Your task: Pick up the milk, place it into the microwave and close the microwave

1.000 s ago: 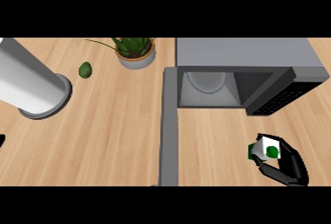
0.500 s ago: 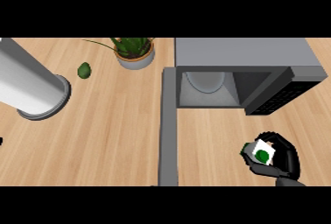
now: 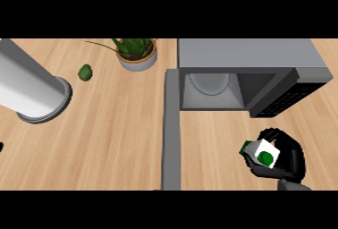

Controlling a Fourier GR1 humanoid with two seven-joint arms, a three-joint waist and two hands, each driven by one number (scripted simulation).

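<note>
The milk carton, white with a green spot and green side, is lifted off the counter at the lower right, tilted. My right hand is shut on it, fingers curled round its far side. The grey microwave stands at the upper right, up and left of the carton. Its cavity is open and shows a round turntable. Its door stands swung out towards me, seen edge-on as a long grey strip left of the carton. Of my left hand only a dark sliver shows at the left edge.
A big metal cylinder lies tilted at the left. A potted plant stands at the back beside the microwave, with a small green avocado left of it. The microwave's dark control panel faces the carton.
My right hand has shifted slightly left with the milk carton, which has tilted a little more. The microwave door has not moved.
</note>
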